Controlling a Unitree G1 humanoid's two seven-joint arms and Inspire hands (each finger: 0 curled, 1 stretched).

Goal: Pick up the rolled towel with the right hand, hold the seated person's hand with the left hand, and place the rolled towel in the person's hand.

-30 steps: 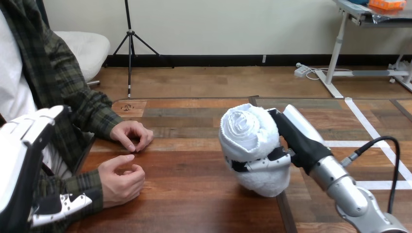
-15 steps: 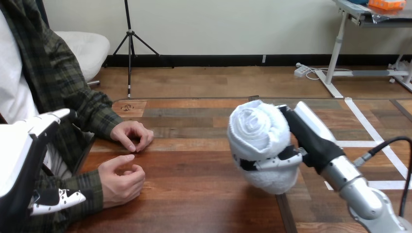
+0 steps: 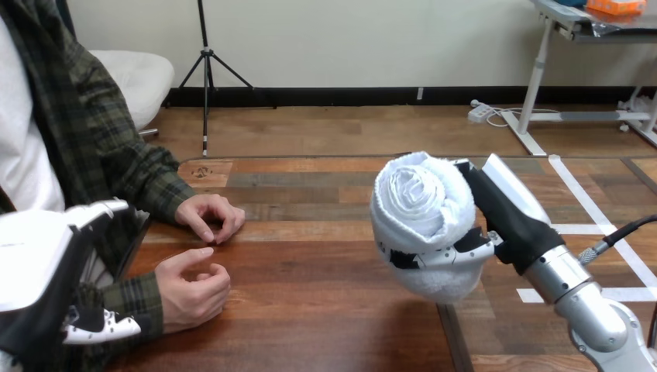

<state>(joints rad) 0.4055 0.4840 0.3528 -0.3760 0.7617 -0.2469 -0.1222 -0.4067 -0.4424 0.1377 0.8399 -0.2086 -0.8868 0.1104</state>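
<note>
Rolled towel (image 3: 422,209), fluffy white spiral, gripped by right hand (image 3: 465,252) above wooden table (image 3: 310,310).

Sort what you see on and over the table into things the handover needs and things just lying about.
Needed: rolled towel, right hand gripping it, left hand, person's nearer hand, person's farther hand.
Lying about: white tape strips on the table.

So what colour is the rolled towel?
White; the rolled towel shows best in the head view.

Silver right forearm (image 3: 593,314), black right hand (image 3: 509,218) with white shell, black-and-white fingers (image 3: 457,254), white-shelled left hand (image 3: 31,263)
</note>
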